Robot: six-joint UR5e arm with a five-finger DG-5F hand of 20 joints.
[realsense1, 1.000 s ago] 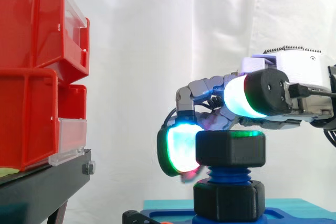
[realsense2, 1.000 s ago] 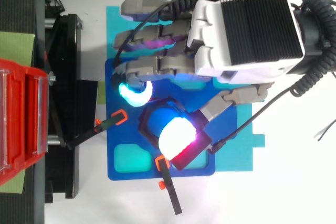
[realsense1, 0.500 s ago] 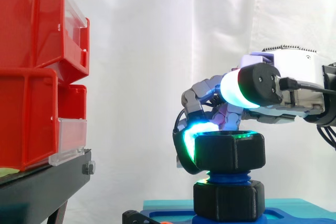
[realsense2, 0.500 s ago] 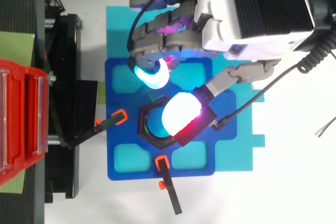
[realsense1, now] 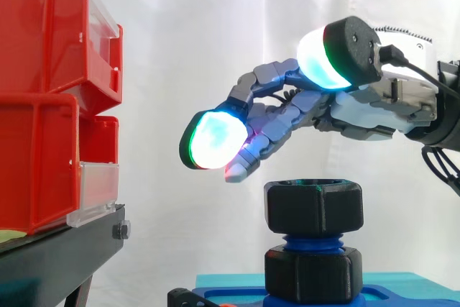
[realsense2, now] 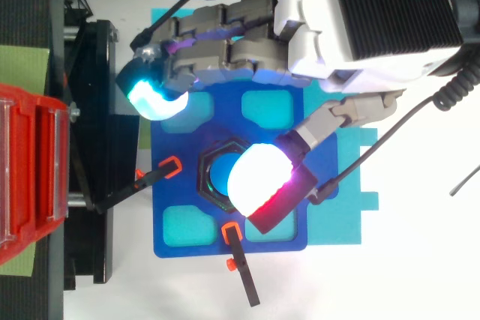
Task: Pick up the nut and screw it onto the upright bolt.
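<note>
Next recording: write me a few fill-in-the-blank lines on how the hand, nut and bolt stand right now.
The upper black nut sits on the threaded ____ bolt. In the side view the hand hovers ____ that nut without touching it. Its fingers are stretched out and hold nothing, so the hand is ____. The red bins stand at the side view's ____ edge.
Missing words: blue; above; open; left.
</note>
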